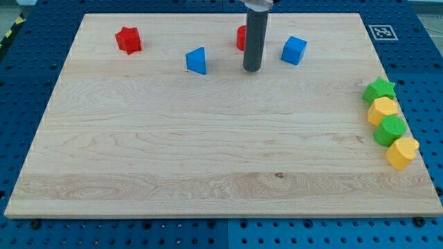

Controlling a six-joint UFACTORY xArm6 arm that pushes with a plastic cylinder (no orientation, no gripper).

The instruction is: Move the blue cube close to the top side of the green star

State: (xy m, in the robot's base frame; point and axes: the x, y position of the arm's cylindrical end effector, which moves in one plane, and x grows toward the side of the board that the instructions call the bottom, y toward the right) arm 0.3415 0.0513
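The blue cube (294,50) sits near the view's top, right of centre. The green star (379,90) lies at the view's right edge, well to the right of and below the cube. My tip (251,69) rests on the board just left of the blue cube, a short gap away and slightly lower. The rod partly hides a red block (240,38) behind it.
A blue triangular block (196,61) lies left of my tip. A red star (129,39) sits at the top left. Below the green star run a yellow block (382,110), a green block (390,130) and a yellow block (402,152) in a column by the right edge.
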